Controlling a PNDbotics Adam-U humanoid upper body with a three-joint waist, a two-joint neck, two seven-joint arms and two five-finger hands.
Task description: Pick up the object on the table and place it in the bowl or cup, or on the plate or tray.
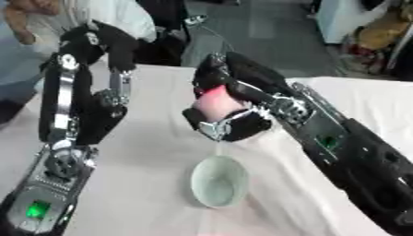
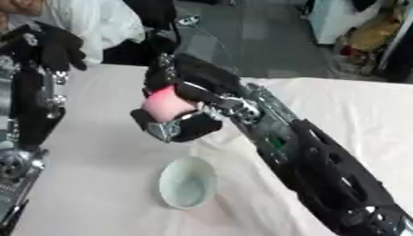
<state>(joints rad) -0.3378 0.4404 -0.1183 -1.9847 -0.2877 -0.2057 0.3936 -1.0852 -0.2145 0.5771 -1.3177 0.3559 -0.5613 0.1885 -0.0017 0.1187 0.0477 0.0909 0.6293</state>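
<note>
Fingers of the right robot hand [image 1: 230, 110] curl around a pink object [image 1: 216, 102], held above the desk [image 1: 145, 152] just beyond the pale bowl [image 1: 219, 180]. Left robot hand [image 1: 97, 39] hangs raised, fingers curled, empty.

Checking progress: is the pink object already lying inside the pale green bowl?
No. The pink object is held in the right hand, above the table, while the pale green bowl holds nothing.

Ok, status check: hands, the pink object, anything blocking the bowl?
Right hand shut on pink object, held above table. Left hand raised, idle. Bowl below, open, nothing blocking.
</note>
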